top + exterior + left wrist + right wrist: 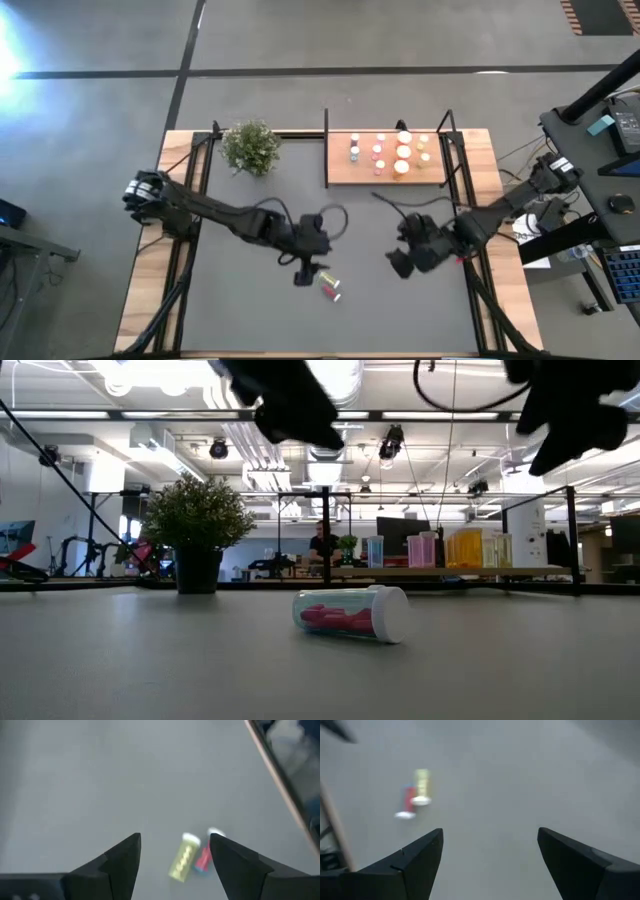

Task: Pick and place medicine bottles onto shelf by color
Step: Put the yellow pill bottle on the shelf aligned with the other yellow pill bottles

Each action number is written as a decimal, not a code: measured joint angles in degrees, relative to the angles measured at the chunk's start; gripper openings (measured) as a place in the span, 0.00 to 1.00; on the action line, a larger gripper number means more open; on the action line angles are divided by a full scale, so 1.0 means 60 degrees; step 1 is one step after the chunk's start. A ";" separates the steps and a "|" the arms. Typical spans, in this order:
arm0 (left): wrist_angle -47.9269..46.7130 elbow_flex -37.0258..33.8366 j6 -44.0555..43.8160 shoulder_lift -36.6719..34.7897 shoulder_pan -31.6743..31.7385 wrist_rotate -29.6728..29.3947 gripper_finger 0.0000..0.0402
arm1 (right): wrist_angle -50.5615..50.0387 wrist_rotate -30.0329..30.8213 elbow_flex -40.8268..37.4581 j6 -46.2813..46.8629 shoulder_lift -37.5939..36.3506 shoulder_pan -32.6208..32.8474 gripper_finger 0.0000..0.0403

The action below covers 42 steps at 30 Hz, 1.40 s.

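Observation:
Two medicine bottles lie on their sides, close together, on the dark tabletop: a yellow-green one (182,862) (322,274) and a pink one (202,858) (350,615), both white-capped. My left gripper (175,838) (304,270) hovers open above and just left of them, tilted down, and touches nothing. To their right, my right gripper (490,833) (402,262) also hangs open in the air and sees both bottles (415,795) farther off. The wooden shelf (340,178) stands at the far right with several bottles upright on it.
A green potted plant (250,147) stands at the far left of the table, next to the shelf. Black frame posts (452,150) rise at the shelf's edges and along the table's sides. Open tabletop lies between the two grippers and toward the near edge.

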 joint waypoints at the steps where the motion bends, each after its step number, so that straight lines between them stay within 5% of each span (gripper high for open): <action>1: -0.0064 -0.0002 0.0251 0.0115 -0.0094 0.0004 0.55 | 0.0226 0.0168 -0.0007 0.0045 0.0033 0.0290 0.78; 11: -0.0035 0.0020 0.0694 0.1423 -0.0606 -0.0025 0.55 | 0.0918 0.0970 -0.0011 0.0947 0.1045 0.1699 0.78; 42: 0.0710 -0.0049 0.1524 0.2924 -0.0594 -0.0901 0.55 | 0.1187 0.1023 -0.0022 0.1281 0.2104 0.1772 0.78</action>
